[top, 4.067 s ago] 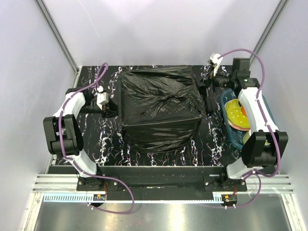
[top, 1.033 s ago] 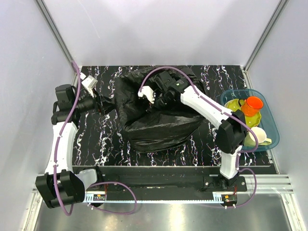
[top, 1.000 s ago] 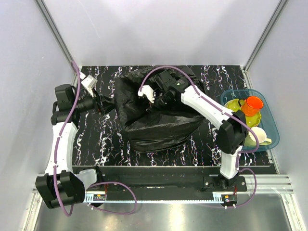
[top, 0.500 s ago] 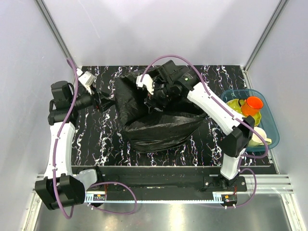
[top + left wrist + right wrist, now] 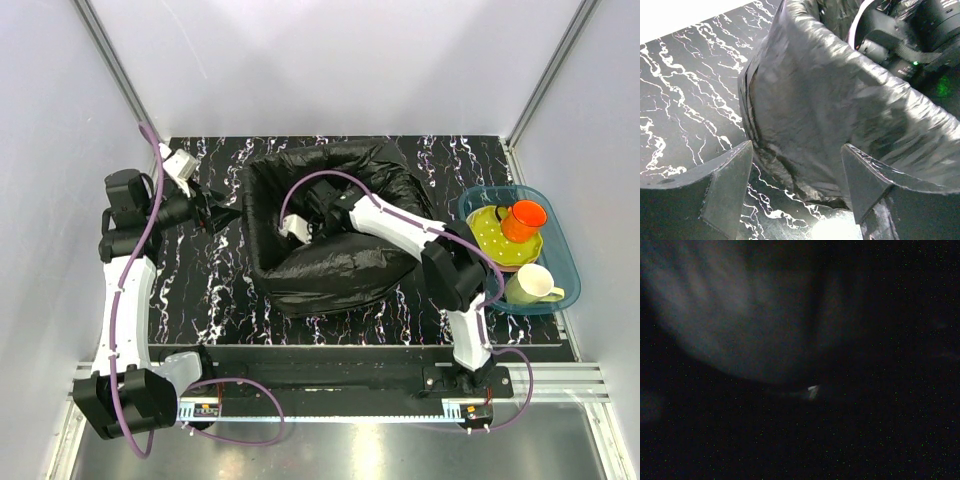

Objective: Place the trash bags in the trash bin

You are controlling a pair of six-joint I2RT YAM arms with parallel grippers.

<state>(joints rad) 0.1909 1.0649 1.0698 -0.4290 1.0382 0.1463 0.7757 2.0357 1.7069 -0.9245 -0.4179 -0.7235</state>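
The black glossy trash bag (image 5: 340, 265) is draped over a boxy shape in the middle of the table, and its top sinks into a deep hollow. The trash bin is hidden under the film. My right gripper (image 5: 294, 230) reaches down inside that hollow. Its wrist view is almost black, showing only dim folds of film (image 5: 715, 300), so its fingers cannot be made out. My left gripper (image 5: 220, 212) stands open at the bag's left side. In the left wrist view its fingers (image 5: 730, 180) flank the film-covered wall (image 5: 830, 100) without holding it.
A shallow blue tray (image 5: 562, 245) at the right edge holds a yellow plate (image 5: 490, 232), an orange cup (image 5: 522, 218) and a pale mug (image 5: 535, 287). Grey walls enclose the black marble table (image 5: 200, 290) on three sides.
My right arm has dropped from above the bag down into its hollow, pressing the film inward. The left gripper has stayed at the bag's left side.
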